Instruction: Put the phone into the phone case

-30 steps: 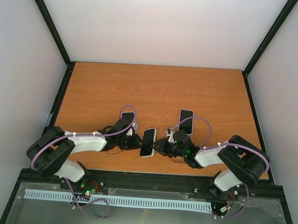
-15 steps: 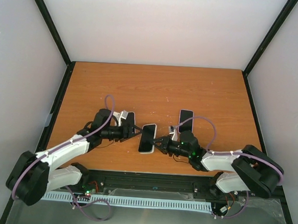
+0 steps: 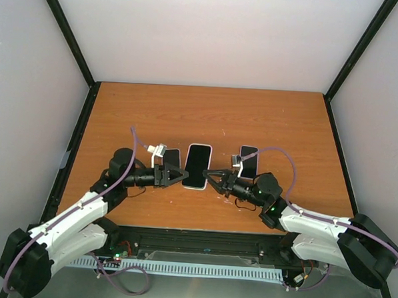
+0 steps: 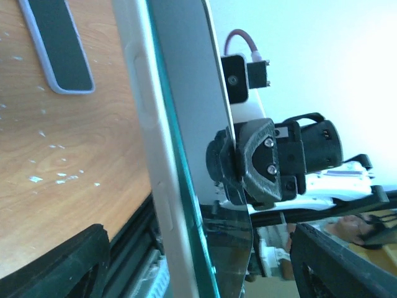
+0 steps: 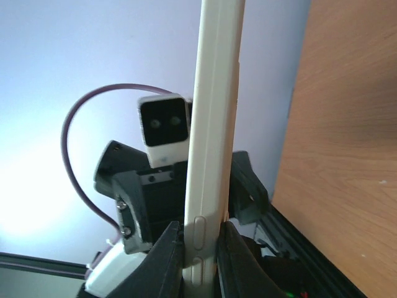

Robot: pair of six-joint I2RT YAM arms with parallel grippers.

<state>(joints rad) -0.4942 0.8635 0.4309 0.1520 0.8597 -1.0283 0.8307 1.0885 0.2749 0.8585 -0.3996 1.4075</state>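
Handover not yet done: left gripper [image 3: 179,178] is only now closing, so the right gripper [image 3: 211,180] alone pinches the white-edged, dark-screened phone [image 3: 197,166], still uncased.

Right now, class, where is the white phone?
Top view: the white phone is near mid-table, between the left gripper and the right gripper, which pinches its right edge.

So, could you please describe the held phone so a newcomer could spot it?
On the wooden table, look between the two arms. The phone is there, pinched by the right gripper. Unlike the left slab and right slab lying flat, it alone is held.
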